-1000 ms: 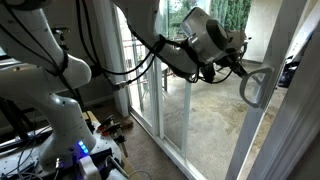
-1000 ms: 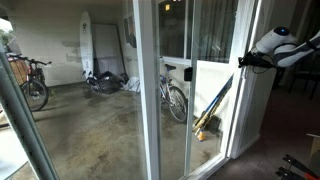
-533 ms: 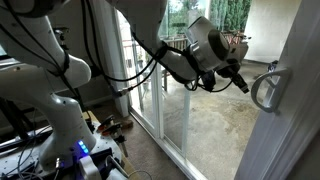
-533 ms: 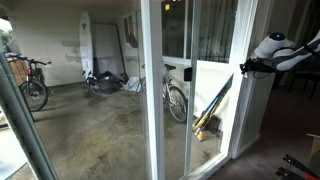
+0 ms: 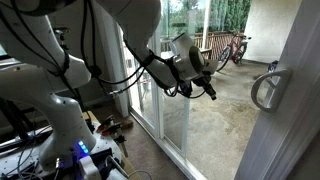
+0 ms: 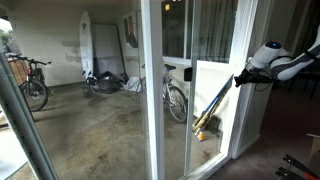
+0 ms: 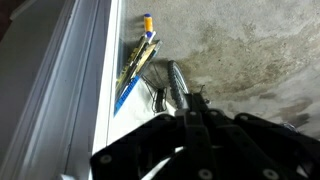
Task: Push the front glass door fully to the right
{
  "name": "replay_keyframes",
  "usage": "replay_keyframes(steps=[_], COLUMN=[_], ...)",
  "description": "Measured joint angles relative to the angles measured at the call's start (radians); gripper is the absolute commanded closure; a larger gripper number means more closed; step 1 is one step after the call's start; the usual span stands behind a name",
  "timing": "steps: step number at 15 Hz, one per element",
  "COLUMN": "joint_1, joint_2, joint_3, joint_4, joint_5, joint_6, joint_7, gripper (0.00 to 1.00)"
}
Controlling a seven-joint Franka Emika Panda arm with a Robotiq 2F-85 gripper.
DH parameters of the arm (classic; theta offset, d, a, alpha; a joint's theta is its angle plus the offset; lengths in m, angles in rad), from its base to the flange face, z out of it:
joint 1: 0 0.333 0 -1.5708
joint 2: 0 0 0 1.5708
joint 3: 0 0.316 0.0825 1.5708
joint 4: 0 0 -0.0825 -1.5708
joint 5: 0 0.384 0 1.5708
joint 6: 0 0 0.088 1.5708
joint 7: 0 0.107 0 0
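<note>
The front glass door's white frame (image 5: pixel 292 110) stands at the right of an exterior view, with its curved white loop handle (image 5: pixel 265 88) on the upright edge. My gripper (image 5: pixel 210 93) is shut and empty. It hangs in the open gap well left of the handle and does not touch it. In an exterior view, a white door upright (image 6: pixel 151 100) crosses the middle and my gripper (image 6: pixel 238 80) points left from the right side. The wrist view shows the shut fingers (image 7: pixel 190 108) over the concrete floor beside a white frame (image 7: pixel 85 90).
The robot's white base (image 5: pixel 60 120) and cables stand at the left. Outside are a bicycle (image 6: pixel 175 98), another bicycle (image 6: pixel 30 85), a surfboard (image 6: pixel 86 45) and long-handled tools (image 6: pixel 212 105) leaning by the frame; the tools also show in the wrist view (image 7: pixel 137 62).
The door and its handle slid a little to the right. My gripper then drew back from the handle into the open gap.
</note>
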Motion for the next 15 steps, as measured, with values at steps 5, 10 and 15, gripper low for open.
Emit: replay_keyframes(steps=[5, 10, 15], joint_1=[-0.001, -0.002, -0.003], joint_2=[-0.017, -0.043, -0.045], joint_3=[0.043, 0.059, 0.059], joint_4=[-0.051, -0.070, -0.070], joint_5=[0.000, 0.000, 0.000], joint_6=[0.000, 0.000, 0.000], joint_7=[0.000, 0.000, 0.000], gripper=[0.96, 0.85, 0.85])
